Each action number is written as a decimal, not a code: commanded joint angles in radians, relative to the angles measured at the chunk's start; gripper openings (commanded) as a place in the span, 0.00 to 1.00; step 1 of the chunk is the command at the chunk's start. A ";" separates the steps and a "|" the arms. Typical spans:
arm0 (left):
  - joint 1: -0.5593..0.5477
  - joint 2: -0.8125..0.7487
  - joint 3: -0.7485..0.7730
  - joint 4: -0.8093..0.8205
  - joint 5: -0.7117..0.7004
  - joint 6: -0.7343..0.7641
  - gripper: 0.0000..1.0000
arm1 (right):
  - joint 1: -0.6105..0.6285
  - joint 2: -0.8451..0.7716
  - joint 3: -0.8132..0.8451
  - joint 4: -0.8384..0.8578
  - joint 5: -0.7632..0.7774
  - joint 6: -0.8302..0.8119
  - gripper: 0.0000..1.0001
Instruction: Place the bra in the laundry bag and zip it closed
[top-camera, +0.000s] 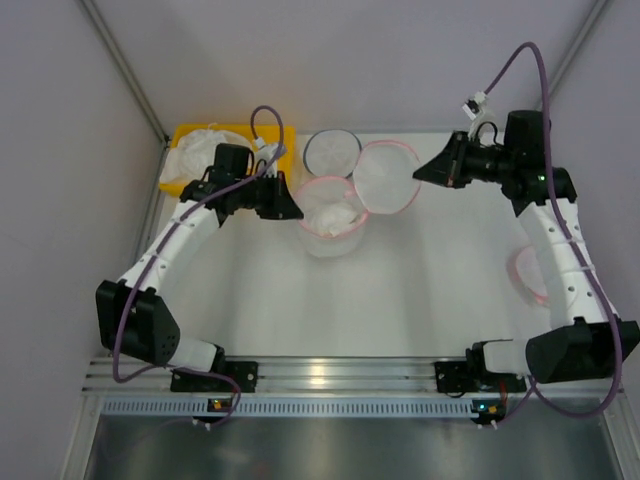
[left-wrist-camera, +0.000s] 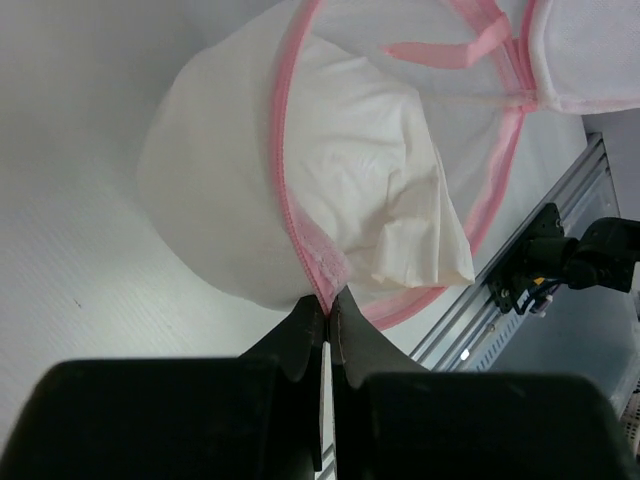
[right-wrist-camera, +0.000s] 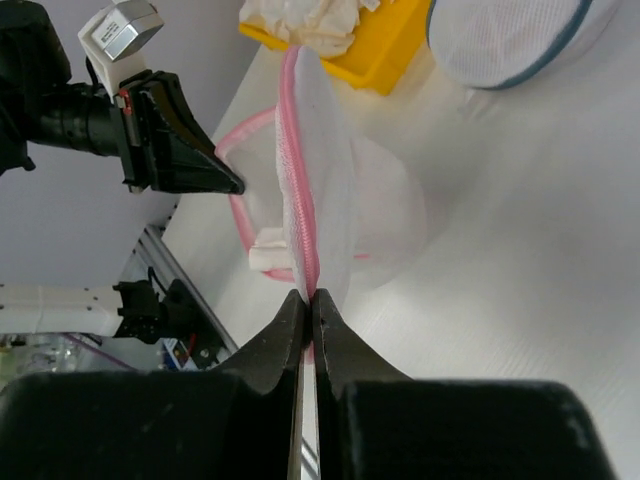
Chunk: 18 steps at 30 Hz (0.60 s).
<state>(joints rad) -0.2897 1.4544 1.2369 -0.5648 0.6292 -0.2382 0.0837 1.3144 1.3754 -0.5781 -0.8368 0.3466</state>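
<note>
The laundry bag (top-camera: 328, 228) stands open at mid table, its pink-rimmed lid (top-camera: 387, 177) flipped up to the right. The white bra (top-camera: 335, 215) lies bunched inside it, and it also shows in the left wrist view (left-wrist-camera: 380, 190). My left gripper (top-camera: 297, 211) is shut on the bag's pink rim (left-wrist-camera: 300, 235) at its left side. My right gripper (top-camera: 421, 172) is shut on the lid's pink zip edge (right-wrist-camera: 298, 180) and holds the lid upright. In the right wrist view a bit of the bra (right-wrist-camera: 268, 252) peeks out behind the lid.
A round white bag with a dark rim (top-camera: 332, 151) stands just behind the laundry bag. A yellow bin (top-camera: 283, 142) with white garments sits at the back left. Another pink-rimmed bag (top-camera: 527, 275) lies by the right arm.
</note>
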 joint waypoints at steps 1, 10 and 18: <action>0.003 -0.048 0.094 -0.153 0.006 -0.016 0.00 | -0.012 -0.034 0.147 -0.202 0.057 -0.187 0.00; -0.023 0.069 -0.151 -0.123 -0.042 -0.009 0.00 | 0.051 -0.001 -0.119 -0.181 0.143 -0.258 0.00; -0.022 -0.046 0.101 -0.132 0.051 0.019 0.00 | 0.039 0.013 0.212 -0.229 0.031 -0.230 0.00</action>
<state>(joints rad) -0.3126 1.5723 1.1851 -0.7666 0.6357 -0.2108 0.1280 1.4204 1.3682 -0.8436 -0.7387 0.1238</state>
